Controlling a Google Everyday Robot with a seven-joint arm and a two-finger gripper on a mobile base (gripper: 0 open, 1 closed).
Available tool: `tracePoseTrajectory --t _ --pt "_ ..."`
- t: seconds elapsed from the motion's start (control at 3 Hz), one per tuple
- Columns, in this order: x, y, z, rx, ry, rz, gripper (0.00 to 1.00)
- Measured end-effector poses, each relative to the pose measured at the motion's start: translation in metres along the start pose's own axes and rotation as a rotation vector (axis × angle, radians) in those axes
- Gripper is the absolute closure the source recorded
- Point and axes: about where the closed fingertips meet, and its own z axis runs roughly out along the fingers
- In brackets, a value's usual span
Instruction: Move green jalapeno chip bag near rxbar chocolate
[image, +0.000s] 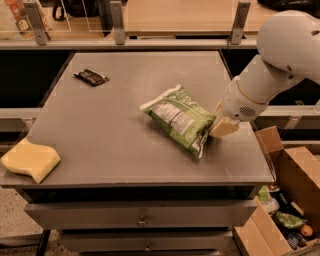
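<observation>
The green jalapeno chip bag (177, 119) lies right of centre on the grey table (100, 145), white label panel up, its left end tilted up a little. My gripper (220, 125) is at the bag's right end, shut on that end; one tan finger (225, 127) shows beside the bag. The white arm comes in from the upper right. The rxbar chocolate (91, 77), a small dark flat wrapper, lies at the table's far left, well apart from the bag.
A yellow sponge block (30, 160) sits on the table's front left corner. An open cardboard box (287, 200) with assorted items stands on the floor to the right. A counter with posts runs along the back.
</observation>
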Motion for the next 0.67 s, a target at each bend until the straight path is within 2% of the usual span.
tracePoseTrajectory --t 0.33,0.67 --pt "-0.001 0.001 0.000 0.000 0.001 -0.001 1.00" --pt "-0.009 -0.011 0.001 0.020 -0.009 -0.027 1.00"
